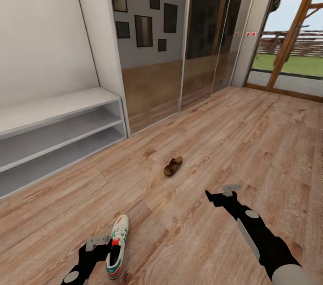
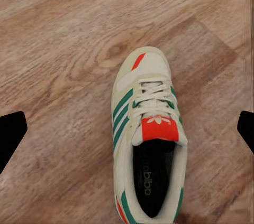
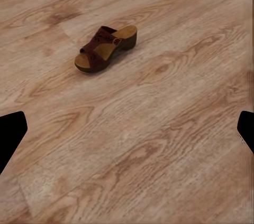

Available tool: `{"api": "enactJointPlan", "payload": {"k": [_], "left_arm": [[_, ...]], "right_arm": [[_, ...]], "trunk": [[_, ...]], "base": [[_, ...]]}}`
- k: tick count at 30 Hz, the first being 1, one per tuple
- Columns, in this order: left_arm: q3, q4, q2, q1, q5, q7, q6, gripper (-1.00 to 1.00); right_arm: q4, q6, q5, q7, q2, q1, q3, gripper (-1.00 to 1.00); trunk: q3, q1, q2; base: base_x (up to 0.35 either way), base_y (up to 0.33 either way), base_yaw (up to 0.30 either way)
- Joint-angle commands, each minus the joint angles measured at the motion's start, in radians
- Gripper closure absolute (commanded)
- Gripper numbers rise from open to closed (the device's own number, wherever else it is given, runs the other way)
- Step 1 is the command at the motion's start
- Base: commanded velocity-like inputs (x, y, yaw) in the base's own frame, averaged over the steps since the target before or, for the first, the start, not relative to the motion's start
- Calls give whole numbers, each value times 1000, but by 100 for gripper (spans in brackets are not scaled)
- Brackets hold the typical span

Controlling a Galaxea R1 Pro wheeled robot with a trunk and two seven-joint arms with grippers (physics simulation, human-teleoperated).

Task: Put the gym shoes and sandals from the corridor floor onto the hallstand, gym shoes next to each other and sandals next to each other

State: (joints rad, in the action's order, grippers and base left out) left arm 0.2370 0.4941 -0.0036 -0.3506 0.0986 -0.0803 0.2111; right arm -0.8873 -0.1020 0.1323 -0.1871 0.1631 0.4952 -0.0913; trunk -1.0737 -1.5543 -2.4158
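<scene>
One sneaker (image 1: pixel 117 247) lies on the wooden floor (image 1: pixel 233 141) close in front of the robot, toe pointing away toward the rack. The left claw (image 1: pixel 99 242) hangs just beside its heel end, on the shoe's left in the head view. The left wrist view looks straight down on the same sneaker (image 2: pixel 148 139), showing more closely than the head view: white laces, green side stripes, a red-orange tongue patch and the dark insole. In that view the left claw's two dark fingertips (image 2: pixel 10 134) sit at opposite edges, spread wide, with the shoe between them and touching neither.

Farther out on the floor, well apart from the sneaker, a single brown sandal (image 1: pixel 173 166) lies between the robot and the mirrored wardrobe doors (image 1: pixel 179 47). The right claw (image 1: pixel 222 193) hovers over bare planks on the near side of it. The right wrist view shows the sandal (image 3: pixel 106 48) more clearly, with its strap, buckle and lighter footbed, and that claw's fingertips (image 3: pixel 10 139) are likewise spread wide and holding nothing.

The pale grey shoe rack (image 1: pixel 58 128) stands against the wall at left, its bench top and two low shelves bare.
</scene>
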Motion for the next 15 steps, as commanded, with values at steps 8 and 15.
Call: {"api": "enactJointPlan", "payload": {"k": [8, 15], "left_arm": [[9, 0, 0, -1, 10, -7, 4, -100], [9, 0, 1, -1, 10, -7, 4, -100]], "right_arm": [[-2, -5, 10, 0, 1, 0, -2, -100], [-2, -5, 10, 0, 1, 0, -3, -100]], "trunk": [[-1, 0, 0], [-1, 0, 0]], "base": [[0, -99, 0], [0, -9, 0]]}}
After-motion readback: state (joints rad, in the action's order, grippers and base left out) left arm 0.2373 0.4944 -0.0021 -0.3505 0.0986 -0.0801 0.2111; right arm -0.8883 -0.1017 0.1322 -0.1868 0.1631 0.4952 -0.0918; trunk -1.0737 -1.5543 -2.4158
